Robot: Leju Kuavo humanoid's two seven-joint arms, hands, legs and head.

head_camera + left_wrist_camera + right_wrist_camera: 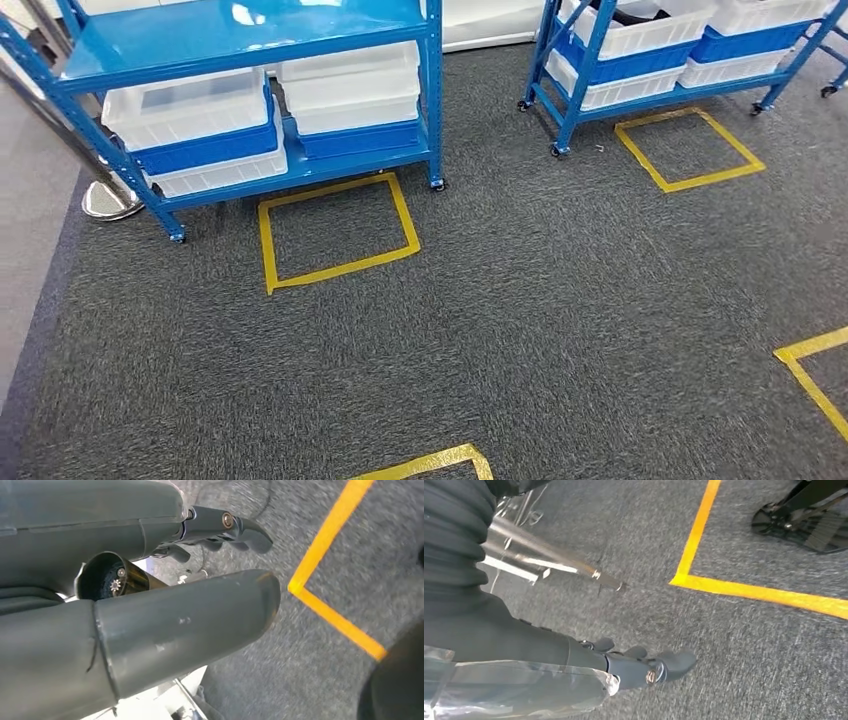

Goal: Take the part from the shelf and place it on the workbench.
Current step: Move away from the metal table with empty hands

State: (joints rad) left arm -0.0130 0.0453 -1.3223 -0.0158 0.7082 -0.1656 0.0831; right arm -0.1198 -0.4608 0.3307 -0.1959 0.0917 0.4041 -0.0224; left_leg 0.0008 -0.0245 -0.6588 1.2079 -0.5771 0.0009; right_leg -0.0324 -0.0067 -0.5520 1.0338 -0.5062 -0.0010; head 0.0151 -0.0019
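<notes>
A blue metal shelf (pixel 240 30) stands at the far left of the head view. On its lower levels sit white bins (pixel 185 105) and blue bins (pixel 210 150), whose walls hide what they hold. My left hand (pixel 170 625) hangs over the grey carpet, its thick thumb apart from the dark fingers (pixel 240 527), with nothing in it. My right hand (pixel 624 662) also hangs above the carpet, fingers (pixel 674 662) stretched out and holding nothing.
A second blue shelf (pixel 585 50) with bins stands at the far right. Yellow tape squares (pixel 340 266) (pixel 690 183) mark the carpet before each shelf, with more tape corners nearer me. A chrome post base (pixel 110 200) sits left of the first shelf.
</notes>
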